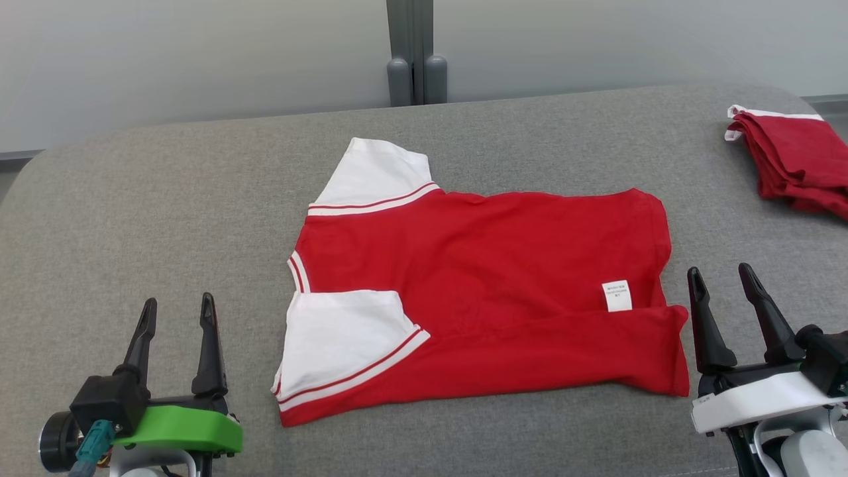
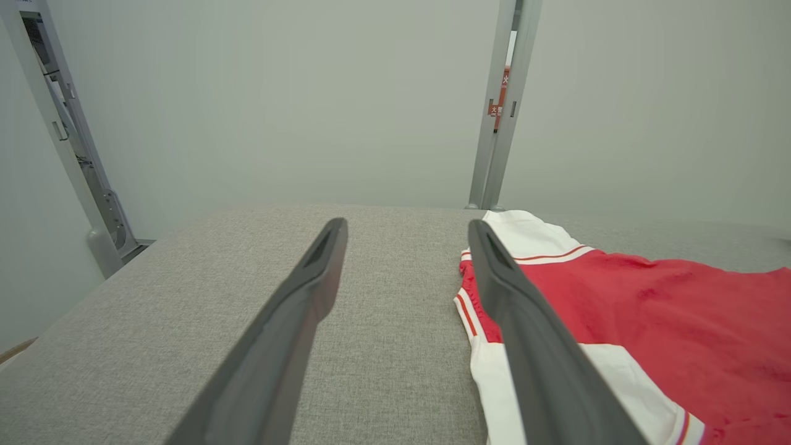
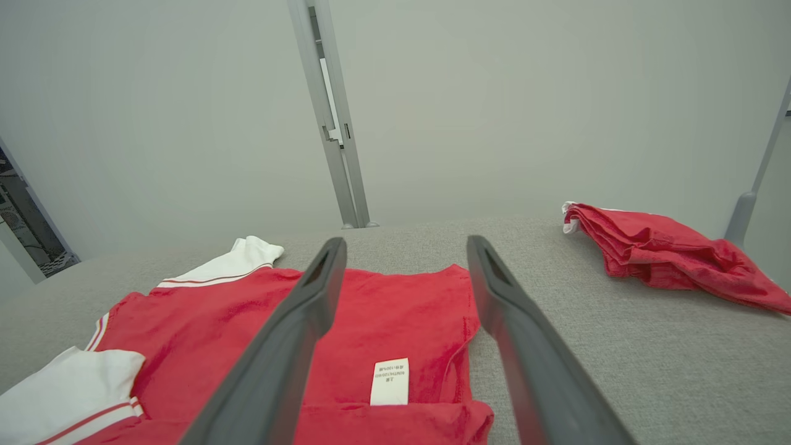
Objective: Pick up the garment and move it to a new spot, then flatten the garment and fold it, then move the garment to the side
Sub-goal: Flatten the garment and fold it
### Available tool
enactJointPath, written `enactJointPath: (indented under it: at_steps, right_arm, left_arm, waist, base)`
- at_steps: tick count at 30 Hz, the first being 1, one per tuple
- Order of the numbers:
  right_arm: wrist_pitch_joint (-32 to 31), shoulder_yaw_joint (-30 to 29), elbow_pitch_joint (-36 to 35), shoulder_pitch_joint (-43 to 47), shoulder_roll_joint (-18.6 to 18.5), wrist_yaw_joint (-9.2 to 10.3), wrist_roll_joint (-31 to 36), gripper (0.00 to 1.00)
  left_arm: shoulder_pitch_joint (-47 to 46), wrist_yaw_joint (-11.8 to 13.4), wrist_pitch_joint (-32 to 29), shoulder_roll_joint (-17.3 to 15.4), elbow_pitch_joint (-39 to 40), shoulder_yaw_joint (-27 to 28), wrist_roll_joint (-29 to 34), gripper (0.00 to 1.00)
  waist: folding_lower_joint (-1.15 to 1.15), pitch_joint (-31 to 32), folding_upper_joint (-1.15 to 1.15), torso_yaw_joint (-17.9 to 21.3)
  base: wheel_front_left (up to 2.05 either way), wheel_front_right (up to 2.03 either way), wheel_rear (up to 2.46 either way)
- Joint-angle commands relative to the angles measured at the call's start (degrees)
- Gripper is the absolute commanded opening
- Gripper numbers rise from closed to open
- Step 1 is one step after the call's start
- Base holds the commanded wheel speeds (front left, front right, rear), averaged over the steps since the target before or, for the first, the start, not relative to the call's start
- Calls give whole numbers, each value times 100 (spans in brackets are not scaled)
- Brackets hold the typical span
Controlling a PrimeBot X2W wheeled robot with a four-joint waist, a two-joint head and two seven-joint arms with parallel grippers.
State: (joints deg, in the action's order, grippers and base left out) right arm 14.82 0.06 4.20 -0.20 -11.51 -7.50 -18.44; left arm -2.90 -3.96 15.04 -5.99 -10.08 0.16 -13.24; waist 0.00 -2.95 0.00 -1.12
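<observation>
Red garment point(image 1: 483, 291) is laid flat at frame centre. Both claws are held wide, empty: left gripper point(image 1: 179, 299) lower left, right gripper point(image 1: 719, 269) lower right

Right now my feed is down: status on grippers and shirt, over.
Left gripper open, empty. Right gripper open, empty. Shirt spread out, near edge folded over. Second garment far right, not blocking.
</observation>
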Motion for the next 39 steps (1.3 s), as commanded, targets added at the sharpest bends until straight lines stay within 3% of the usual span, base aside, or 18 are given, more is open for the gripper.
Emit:
enactJointPath:
  at_steps: [1,10,19,30,39]
  right_arm:
    - [44,-14,-24,78,11,5,25,100]
    - [-16,-51,152,-280,-167,5,-77,100]
    - [-648,230,690,-1884,-772,5,-400,100]
    - [-1192,943,2033,-3822,-1085,5,-508,100]
    - [-1536,1754,3135,-4972,-939,5,-846,100]
  left_arm:
    - [64,-20,15,13,1,36,55,100]
    - [-383,-132,15,-150,-165,-34,142,100]
    - [-2316,-304,-391,-560,-574,-550,210,100]
    - [-4794,-359,-859,-759,-1789,-1457,-4,100]
    - [-6352,-355,-1326,-1058,-3198,-2692,-580,100]
  waist:
    - [0,-7,0,-3]
    - [0,-127,0,6]
    - [0,-825,0,239]
    - [0,-2133,0,587]
    - [0,-2991,0,917]
  base:
    - [0,0,0]
    - [0,0,0]
    - [0,0,0]
    - [0,0,0]
    - [0,0,0]
